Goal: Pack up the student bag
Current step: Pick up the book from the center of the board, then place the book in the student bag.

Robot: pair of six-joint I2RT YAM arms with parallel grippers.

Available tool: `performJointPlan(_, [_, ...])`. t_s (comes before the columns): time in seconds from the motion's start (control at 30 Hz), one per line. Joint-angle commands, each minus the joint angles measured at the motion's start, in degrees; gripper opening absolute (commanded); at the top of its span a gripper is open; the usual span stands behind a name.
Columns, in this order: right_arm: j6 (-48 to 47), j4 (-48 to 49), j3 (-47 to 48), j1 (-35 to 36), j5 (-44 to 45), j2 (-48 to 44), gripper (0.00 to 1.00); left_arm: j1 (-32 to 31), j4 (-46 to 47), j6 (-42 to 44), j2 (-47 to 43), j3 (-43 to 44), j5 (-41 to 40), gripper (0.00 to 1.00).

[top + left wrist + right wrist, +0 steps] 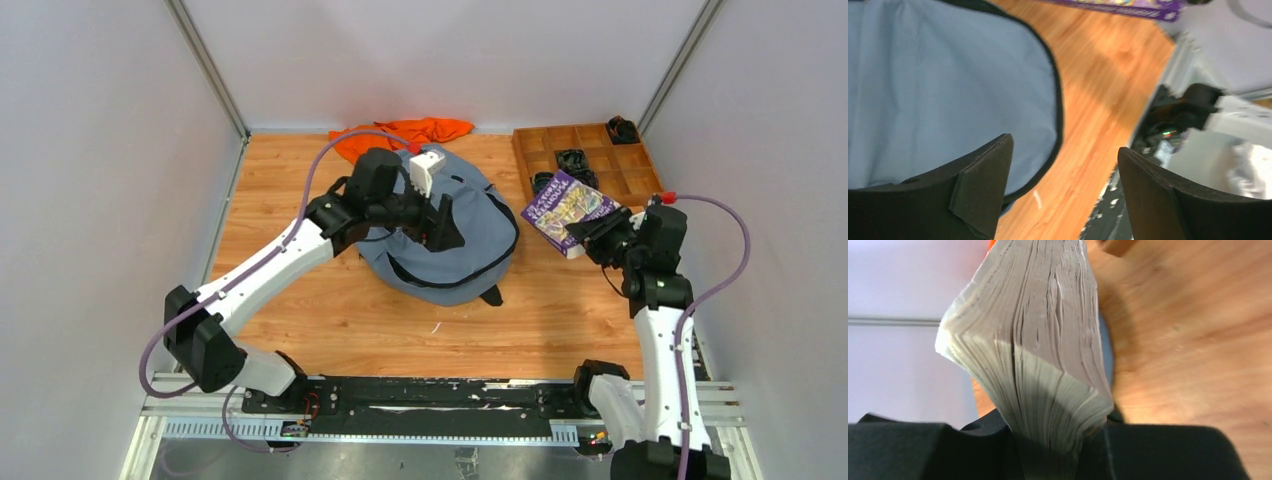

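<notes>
Top external view: both arm bases sit on the black rail [420,395] at the near edge of the wooden table [330,310]. The left arm reaches forward and inward; the right arm rises almost straight from its base and bends inward.

Right gripper [590,235]: clenched on a book [565,208] with a purple cover, gripped at its near edge. The cover faces up and the book is tilted. It appears to be held off the table, though this view does not settle that. In this view it overlaps the near left corner of the wooden tray [598,136].

Right wrist view: the book's page block [1033,340] stands up out of the right gripper [1058,440]. The pages are pinched tight at the bottom and fan out above.

Left gripper [440,225]: released, hovering over the student bag [480,225].

Left wrist view: the two fingers of the left gripper [1064,145] stand wide apart with nothing between them. The student bag's grey-blue fabric [923,90], edged in dark piping, lies under the left finger. Bare table [1098,100] shows under the gap. A strip of the purple book [1128,6] is at the top edge.

Student bag: lying flat near the middle of the table, slightly toward the far side. A dark zipper line curves round its near and right edge.

Far side: an orange cloth [400,132] lies bunched against the back wall, touching the far edge of the bag. The tray sits in the far right corner. Several of its compartments hold small black items [572,160], too small to identify.
</notes>
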Motion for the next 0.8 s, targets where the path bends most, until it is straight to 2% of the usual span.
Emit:
performJointPlan(0.0, [-4.4, -12.2, 5.8, -0.7, 15.1, -4.6, 0.0, -6.9, -12.8, 13.1, 2.9, 2.4, -22.0, 0.84])
performJointPlan(0.07, [-4.4, -13.2, 7.3, -0.7, 19.3, -7.3, 0.0, -11.2, -12.8, 15.6, 5.4, 2.8, -27.2, 0.84])
performJointPlan(0.17, [-4.8, -11.7, 8.2, -0.8, 22.7, -10.4, 0.0, -16.0, -12.3, 16.3, 9.3, 4.2, -28.5, 0.83])
performJointPlan(0.3, [-6.1, -12.8, 9.2, -0.7, 22.2, -9.2, 0.0, -19.9, -9.5, 15.8, 13.3, 5.7, -28.7, 0.83])
performJointPlan(0.4, [-3.9, -11.9, 8.0, -0.6, 19.5, -8.6, 0.0, -21.4, -9.4, 16.1, 17.5, 8.1, -34.2, 0.81])
performJointPlan(0.53, [-4.6, -10.9, 7.6, -0.7, 18.5, -8.6, 0.0, -21.5, -13.1, 16.2, 22.0, 13.2, -39.7, 0.69])
performJointPlan(0.67, [-5.3, -11.0, 8.4, -0.5, 17.5, -8.1, 0.0, -21.5, -14.1, 15.5, 22.2, 14.4, -44.2, 0.54])
performJointPlan(0.73, [-5.0, -10.6, 8.2, -0.5, 16.2, -7.8, 0.0, -21.5, -14.1, 15.5, 22.2, 14.3, -46.3, 0.44])
performJointPlan(0.77, [-4.9, -10.4, 8.0, -0.5, 15.9, -7.6, 0.0, -21.5, -14.3, 15.5, 22.3, 14.5, -47.8, 0.36])
